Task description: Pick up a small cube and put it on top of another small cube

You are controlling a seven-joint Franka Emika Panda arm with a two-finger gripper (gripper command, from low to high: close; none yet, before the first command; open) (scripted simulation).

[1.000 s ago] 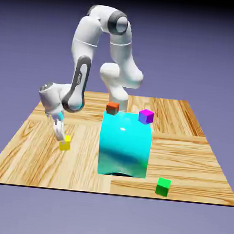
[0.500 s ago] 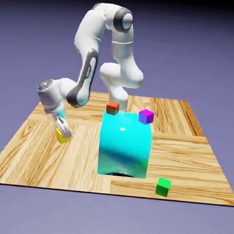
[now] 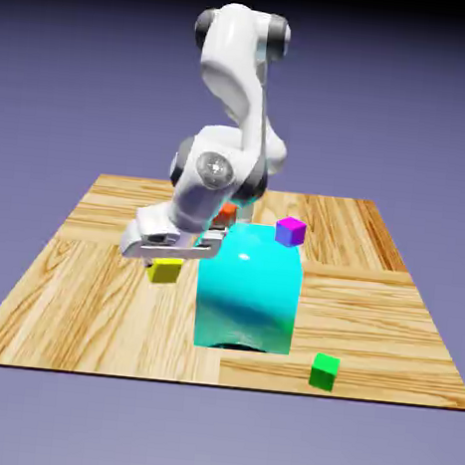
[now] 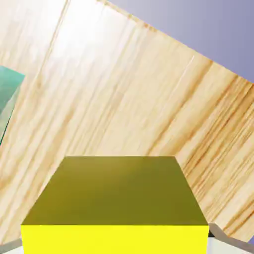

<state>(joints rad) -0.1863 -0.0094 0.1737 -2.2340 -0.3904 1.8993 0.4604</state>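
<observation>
A second ago my hand [image 3: 166,261] stood wide over the yellow cube [image 3: 165,270] on the desk [image 3: 70,301]; now it has clamped onto it and lifted it clear. The cube hangs in the air just at nine o'clock of the big cyan block [image 3: 249,288], and fills the bottom of the hand view. So the pick looks done. The purple cube [image 3: 291,231] waits at about two o'clock from the hand, past the block's top, so I judge the carry must clear that block.
</observation>
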